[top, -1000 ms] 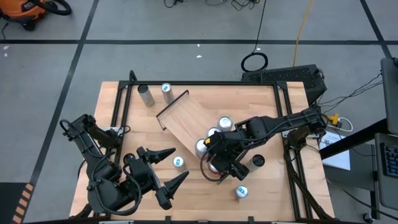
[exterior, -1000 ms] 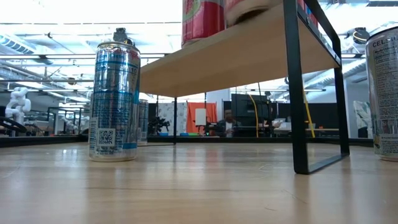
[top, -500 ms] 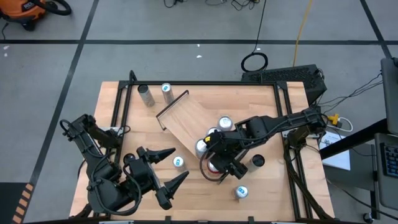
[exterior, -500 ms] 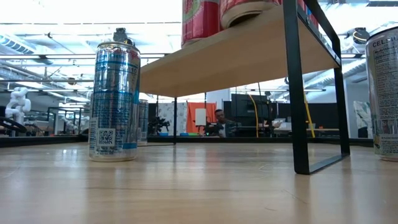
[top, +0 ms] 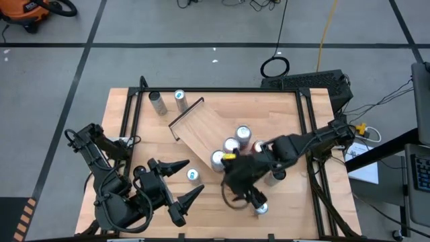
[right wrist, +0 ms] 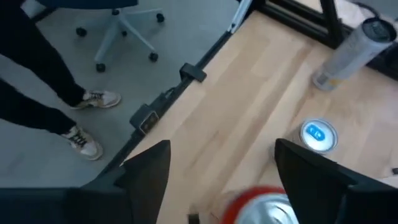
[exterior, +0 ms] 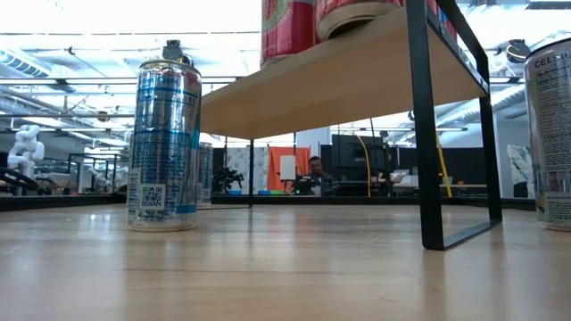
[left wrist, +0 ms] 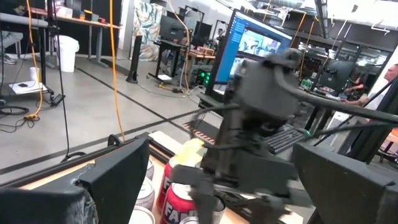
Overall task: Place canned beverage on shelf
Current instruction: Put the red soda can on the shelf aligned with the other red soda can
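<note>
shelf (top: pixel 208 131) stands slantwise mid-table, carrying at least five cans (top: pixel 230 145) bunched at its near end, two of them red (top: pixel 257 147). stocking is judged partly done. loose cans remain on the table: two at the far left corner (top: pixel 157 103), one blue-topped (top: pixel 193 175) near the left gripper, one (top: pixel 261 208) at the near edge. right gripper (top: pixel 246 190) hangs between shelf end and that near can, fingers apart, nothing held; its wrist view shows a red can top just below. left gripper (top: pixel 183 187) waits at the near left, fingers wide, empty.
</note>
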Controlling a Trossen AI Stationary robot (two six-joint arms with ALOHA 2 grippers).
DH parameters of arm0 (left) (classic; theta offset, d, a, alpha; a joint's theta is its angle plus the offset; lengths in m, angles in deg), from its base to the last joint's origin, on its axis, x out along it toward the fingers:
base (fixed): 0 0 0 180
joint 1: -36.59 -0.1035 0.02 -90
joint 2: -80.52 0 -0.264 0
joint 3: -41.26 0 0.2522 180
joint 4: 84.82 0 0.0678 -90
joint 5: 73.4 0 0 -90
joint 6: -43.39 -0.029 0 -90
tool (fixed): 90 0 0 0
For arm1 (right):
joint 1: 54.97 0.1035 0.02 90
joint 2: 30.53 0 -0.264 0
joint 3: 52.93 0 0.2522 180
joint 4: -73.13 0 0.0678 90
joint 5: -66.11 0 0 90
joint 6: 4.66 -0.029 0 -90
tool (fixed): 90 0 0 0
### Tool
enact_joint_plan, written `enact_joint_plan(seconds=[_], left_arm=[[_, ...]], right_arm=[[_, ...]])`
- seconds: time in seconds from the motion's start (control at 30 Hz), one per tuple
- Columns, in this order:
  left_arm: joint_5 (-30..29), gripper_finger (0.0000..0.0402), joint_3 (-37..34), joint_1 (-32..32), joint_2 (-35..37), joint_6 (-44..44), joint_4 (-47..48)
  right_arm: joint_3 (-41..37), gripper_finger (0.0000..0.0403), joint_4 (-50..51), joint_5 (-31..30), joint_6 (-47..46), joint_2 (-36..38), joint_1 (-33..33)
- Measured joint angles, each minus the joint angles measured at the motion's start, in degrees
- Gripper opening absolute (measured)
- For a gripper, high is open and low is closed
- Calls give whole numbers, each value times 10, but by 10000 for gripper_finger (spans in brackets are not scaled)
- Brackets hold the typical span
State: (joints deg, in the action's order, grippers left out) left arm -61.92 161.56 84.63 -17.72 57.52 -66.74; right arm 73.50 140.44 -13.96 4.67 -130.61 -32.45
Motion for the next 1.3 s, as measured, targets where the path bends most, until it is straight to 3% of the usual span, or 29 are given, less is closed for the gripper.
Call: enact_joint_plan(seconds=[0.13, 0.73, 0.9, 1.1, 1.2, 1.3], left_arm=[[-4, 398, 0, 0, 0, 1, 7], [-12, 398, 0, -19, 0, 25, 37], [3, 398, 0, -14, 0, 172, 156], [118, 368, 0, -10, -26, 371, 313], [176, 336, -1, -17, -55, 408, 337], [185, 299, -1, -21, -84, 408, 338]], right_arm=[[0, 239, -15, -39, -21, -1, 24], [0, 109, 23, -45, -5, -12, 7], [0, 88, 39, -44, 3, -11, 0], [0, 78, 49, -42, -1, -11, 1], [1, 78, 44, -42, -16, -2, 0], [17, 77, 41, -42, -35, 15, 0]])
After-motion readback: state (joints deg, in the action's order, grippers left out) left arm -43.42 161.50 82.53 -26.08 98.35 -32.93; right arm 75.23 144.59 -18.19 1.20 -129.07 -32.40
